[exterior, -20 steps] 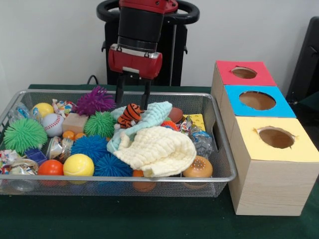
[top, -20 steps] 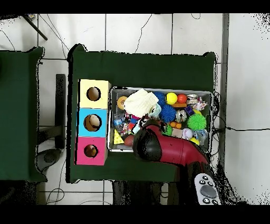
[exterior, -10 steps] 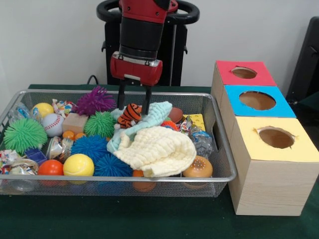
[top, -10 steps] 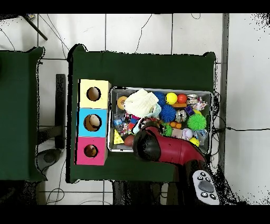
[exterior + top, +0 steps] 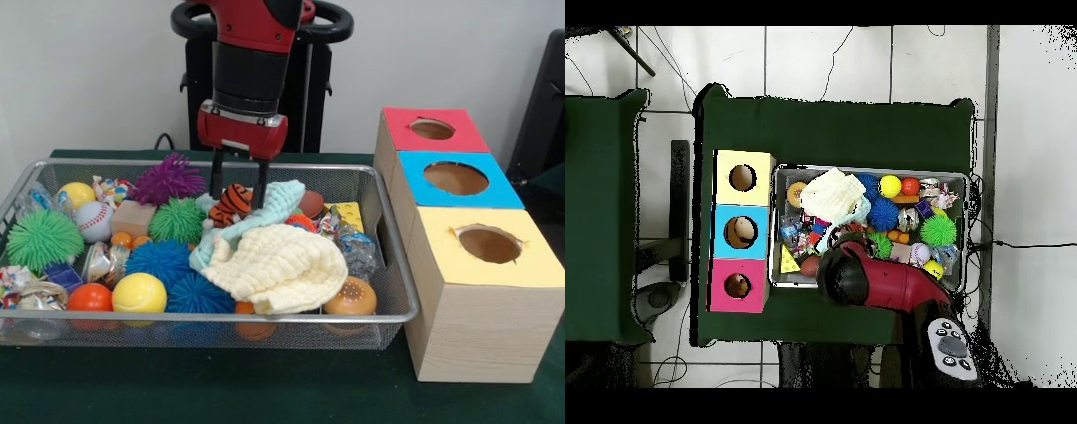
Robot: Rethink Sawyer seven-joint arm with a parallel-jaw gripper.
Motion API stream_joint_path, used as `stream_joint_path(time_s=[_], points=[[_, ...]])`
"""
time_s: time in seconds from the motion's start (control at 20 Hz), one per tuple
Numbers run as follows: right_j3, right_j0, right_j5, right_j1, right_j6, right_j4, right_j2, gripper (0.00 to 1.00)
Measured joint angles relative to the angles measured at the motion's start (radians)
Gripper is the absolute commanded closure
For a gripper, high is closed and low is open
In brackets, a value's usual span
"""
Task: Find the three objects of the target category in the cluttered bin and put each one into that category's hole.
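Observation:
A wire mesh bin (image 5: 399, 265) is packed with toys. My gripper (image 5: 237, 200) hangs over its far middle, open, one finger on each side of an orange tiger-striped soft toy (image 5: 228, 210) that lies on a mint cloth (image 5: 281, 201). A cream cloth (image 5: 282, 265) covers the toys in front of it. Three boxes with round holes stand to the right: red (image 5: 402, 132), blue (image 5: 415, 181), yellow (image 5: 530, 265). In the overhead view the red arm (image 5: 885, 285) hides the gripper and the near side of the bin (image 5: 969, 215).
Around the cloths lie spiky balls in purple (image 5: 168, 177), green (image 5: 42, 238) and blue (image 5: 159, 261), a baseball (image 5: 94, 221), a yellow ball (image 5: 139, 292) and a burger toy (image 5: 350, 298). The bin's right wall sits close to the boxes.
The gripper has come down a little, so its fingers now reach lower beside the tiger-striped toy. The toys and cloths have not shifted.

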Motion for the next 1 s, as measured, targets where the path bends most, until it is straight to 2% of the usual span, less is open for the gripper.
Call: stream_joint_path(time_s=[0.4, 0.45, 1.0], points=[[0.000, 0.001, 0.000, 0.007, 0.000, 0.000, 0.000, 0.00], [0.000, 0.001, 0.000, 0.007, 0.000, 0.000, 0.000, 1.00], [0.000, 0.001, 0.000, 0.007, 0.000, 0.000, 0.000, 1.00]])
